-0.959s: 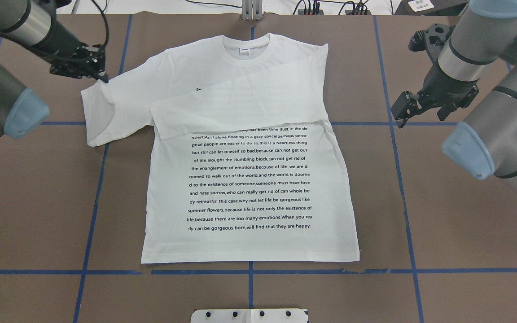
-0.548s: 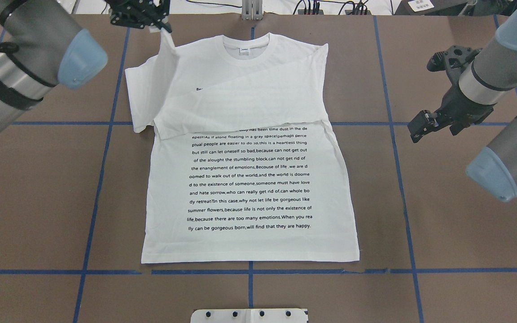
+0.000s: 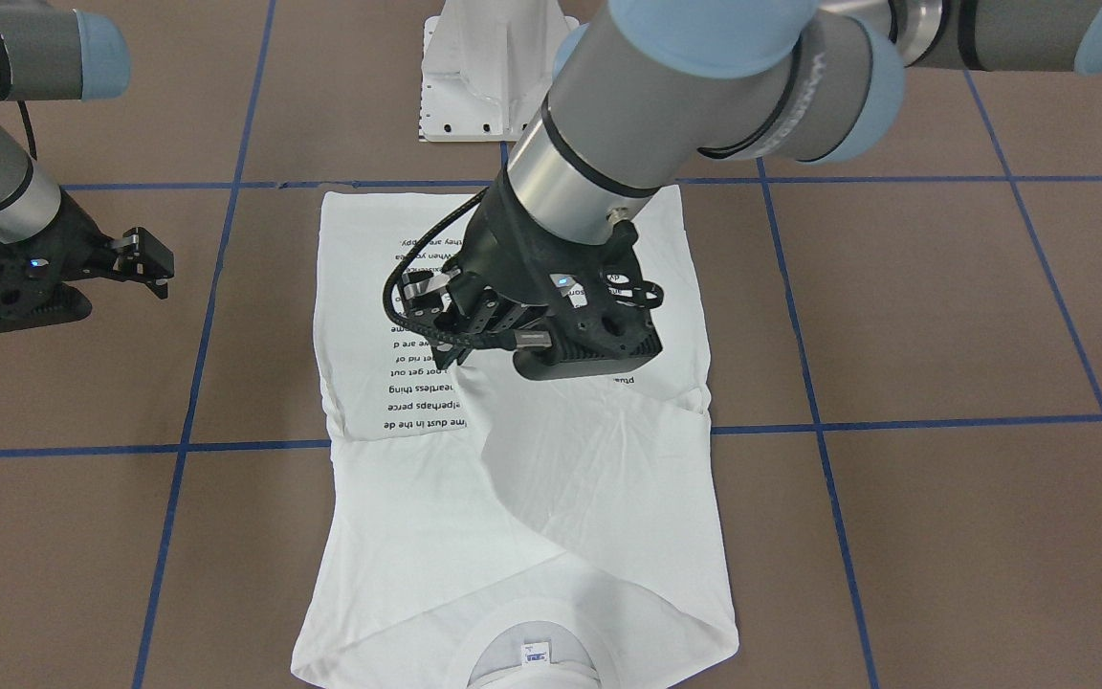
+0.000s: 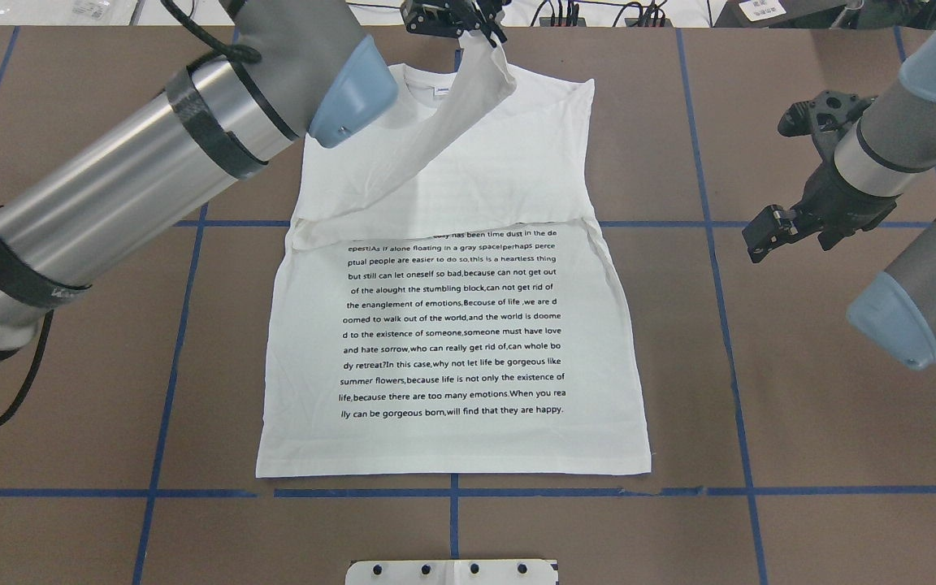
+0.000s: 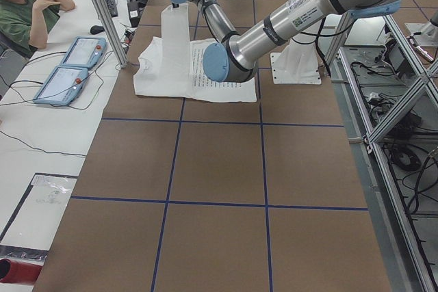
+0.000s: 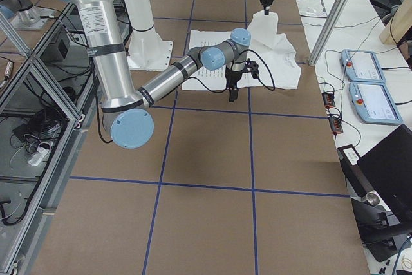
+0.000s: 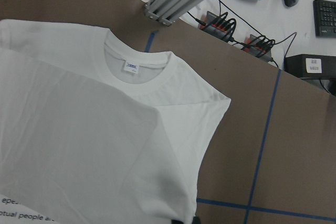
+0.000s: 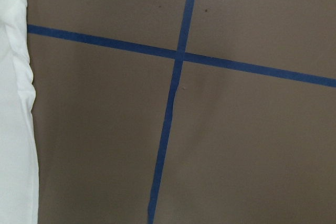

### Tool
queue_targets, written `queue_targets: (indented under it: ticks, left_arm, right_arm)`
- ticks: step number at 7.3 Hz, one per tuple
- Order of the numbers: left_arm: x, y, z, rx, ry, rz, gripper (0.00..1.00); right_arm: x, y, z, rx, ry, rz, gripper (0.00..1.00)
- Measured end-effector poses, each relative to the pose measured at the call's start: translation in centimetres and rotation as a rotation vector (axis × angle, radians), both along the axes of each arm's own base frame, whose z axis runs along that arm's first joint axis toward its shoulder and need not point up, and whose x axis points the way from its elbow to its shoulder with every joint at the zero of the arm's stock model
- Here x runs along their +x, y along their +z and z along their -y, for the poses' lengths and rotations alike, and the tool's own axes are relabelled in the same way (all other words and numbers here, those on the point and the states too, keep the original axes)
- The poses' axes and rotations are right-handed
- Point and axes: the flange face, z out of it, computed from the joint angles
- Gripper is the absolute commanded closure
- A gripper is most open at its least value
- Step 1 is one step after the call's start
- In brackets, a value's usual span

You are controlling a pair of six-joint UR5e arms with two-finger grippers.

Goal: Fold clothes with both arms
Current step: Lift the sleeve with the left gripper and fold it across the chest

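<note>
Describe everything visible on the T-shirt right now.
White cotton-looking T-shirt lying flat on the brown table, black text lines facing up, hem nearest the robot, small neck label inside the collar. The folded sleeve lies across the chest, covering the top text lines. The left gripper is shut on the raised sleeve, holding it above the chest. Nothing else touches it.

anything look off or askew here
Nothing is damaged or spilled. The only part not lying flat is one sleeve of the white T-shirt, pinched and lifted over the chest by the left gripper, which fits a fold underway.
</note>
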Motion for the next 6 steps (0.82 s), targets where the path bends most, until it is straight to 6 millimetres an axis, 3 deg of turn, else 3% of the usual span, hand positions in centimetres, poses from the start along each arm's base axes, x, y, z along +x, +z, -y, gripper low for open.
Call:
queue_targets:
  ticks: [3,6]
  left_arm:
    - [7.1,3.7,-0.5,0.023,-0.029,0.007,1.00]
    - [14.3,5.1,-4.4,0.077,-0.040,-0.006,1.00]
  right_arm:
    - [-0.7,-0.5,0.3,-0.026,0.029,0.006,0.00]
    - [-0.9,-0.7,0.5,-0.029,0.033,0.008,0.00]
